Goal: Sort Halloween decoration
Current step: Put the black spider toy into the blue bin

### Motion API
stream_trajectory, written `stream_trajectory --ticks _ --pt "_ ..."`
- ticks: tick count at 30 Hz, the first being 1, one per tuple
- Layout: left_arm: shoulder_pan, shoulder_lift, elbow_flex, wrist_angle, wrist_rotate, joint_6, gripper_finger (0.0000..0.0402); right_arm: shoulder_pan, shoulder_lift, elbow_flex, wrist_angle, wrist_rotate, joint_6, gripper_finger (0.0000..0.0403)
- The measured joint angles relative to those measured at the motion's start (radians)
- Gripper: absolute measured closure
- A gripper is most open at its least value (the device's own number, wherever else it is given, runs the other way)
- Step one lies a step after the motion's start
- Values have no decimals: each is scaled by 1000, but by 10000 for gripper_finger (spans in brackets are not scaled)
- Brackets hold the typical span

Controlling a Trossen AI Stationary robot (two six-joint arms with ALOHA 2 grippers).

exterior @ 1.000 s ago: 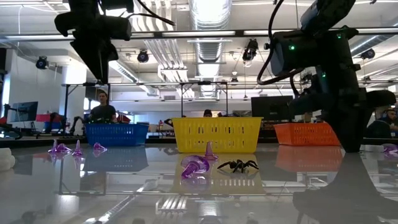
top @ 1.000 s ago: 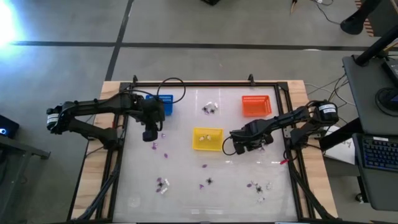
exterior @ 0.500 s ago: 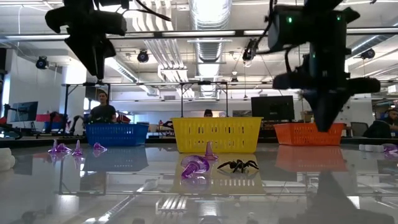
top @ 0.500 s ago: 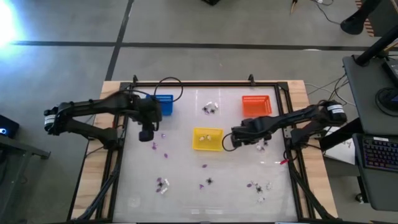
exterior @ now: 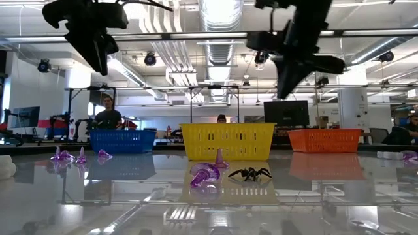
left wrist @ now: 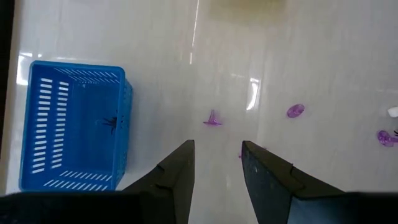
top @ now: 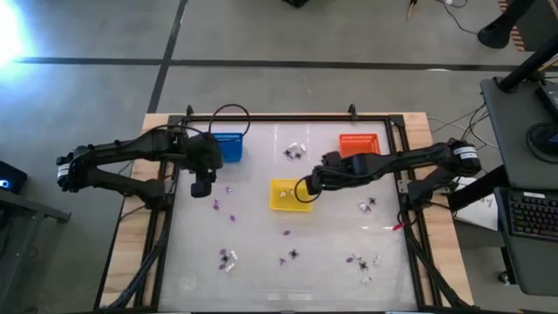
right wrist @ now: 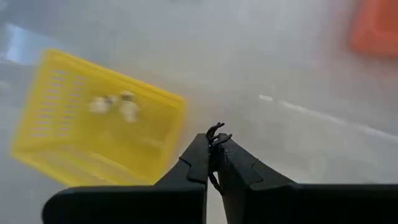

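1. Right gripper (right wrist: 214,146) pressed together on a black spider trinket (right wrist: 215,132); thin legs poking out above the tips. Held off the tabletop, near the yellow basket (top: 281,201), at its right edge in the high view.
2. Yellow basket already carrying two pale trinkets (right wrist: 115,104) inside.
3. Left gripper (left wrist: 217,163) spread, nothing between the fingers, hovering just beside the blue basket (left wrist: 46,127); one black spider (left wrist: 111,121) lying in that basket.
4. Nearest loose bits by the left gripper: purple cone-ish piece (left wrist: 212,119) and purple blob (left wrist: 295,111) on the bare tabletop (top: 261,244).
5. More purple and black pieces scattered toward the near edge; orange basket (top: 358,146) at the back right.
6. Handling, as a guess: tiny, v. light, prob. stiff plastic; legs thin, could bend or snag in the mesh. Glossy surface, so pieces likely to skid if nudged.
7. Best hold: across the body, tips low to the surface, not by a single leg; purple cone by its stem or base rim.
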Motion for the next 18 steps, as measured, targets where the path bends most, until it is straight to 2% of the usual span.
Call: stream_trajectory --ticks 3,7,18 --pt "0 -13 0 0 -2 0 288 -25 43 61 -1 22 -64 393" --pt "-1 -29 0 0 -59 -3 288 -67 100 123 -2 22 -155 393" --pt "0 -44 0 -49 -110 -52 288 -166 226 279 120 -49 -387 393"
